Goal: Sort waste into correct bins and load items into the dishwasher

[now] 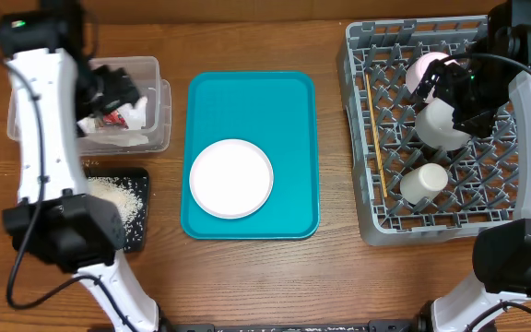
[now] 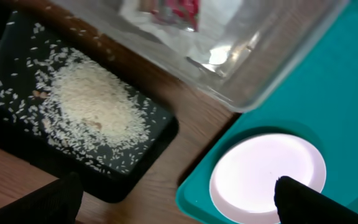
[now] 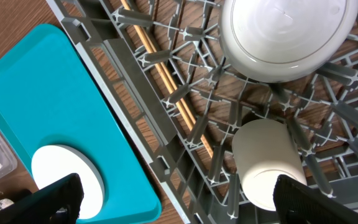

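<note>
The table point(image 1: 247, 277) is made of brown wood. Four things sit right on it. On the left, at the far side, is a clear plastic tub point(image 1: 159, 101). Just in front of the tub is a flat black tray point(image 1: 136, 235). In the middle lies a big blue-green tray point(image 1: 293, 120), near the tub but not touching it. On the right sits a big grey rack point(image 1: 356, 138), a little apart from the blue-green tray.

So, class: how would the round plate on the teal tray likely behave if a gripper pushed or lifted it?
The round plate lies flat on the smooth teal tray, so a push would probably slide it rather than tip it. Its low rim sits close to the tray, so pinching the edge would likely be awkward.
</note>
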Available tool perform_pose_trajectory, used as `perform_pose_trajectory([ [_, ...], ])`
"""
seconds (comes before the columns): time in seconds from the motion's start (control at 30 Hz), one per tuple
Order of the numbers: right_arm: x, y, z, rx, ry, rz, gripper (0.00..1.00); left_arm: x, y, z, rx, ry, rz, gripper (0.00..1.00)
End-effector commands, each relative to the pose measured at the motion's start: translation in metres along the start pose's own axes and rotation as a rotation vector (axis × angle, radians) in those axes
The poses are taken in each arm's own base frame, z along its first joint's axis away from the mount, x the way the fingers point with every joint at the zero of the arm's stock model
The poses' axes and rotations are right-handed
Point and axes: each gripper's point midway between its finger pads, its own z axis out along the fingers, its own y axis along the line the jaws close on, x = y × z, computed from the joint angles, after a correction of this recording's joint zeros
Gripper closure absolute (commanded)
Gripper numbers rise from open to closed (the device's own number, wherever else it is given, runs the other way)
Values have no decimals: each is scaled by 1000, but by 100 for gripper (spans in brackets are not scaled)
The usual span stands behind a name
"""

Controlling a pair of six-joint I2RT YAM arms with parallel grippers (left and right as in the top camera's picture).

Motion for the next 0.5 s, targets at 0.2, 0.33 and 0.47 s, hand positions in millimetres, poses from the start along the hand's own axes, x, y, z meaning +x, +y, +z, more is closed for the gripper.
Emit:
perform_pose_trajectory([
  [0.2, -4, 2, -12, -19, -38, -2, 0, -18, 114, -29, 21, -56, -361, 0],
  [0.33, -4, 2, -12, -19, -38, -2, 0, -11, 152, -11, -9, 6, -563, 0],
  [0.47, -4, 2, -12, -19, -38, -2, 0, -4, 177, 13, -23, 68, -695, 0],
])
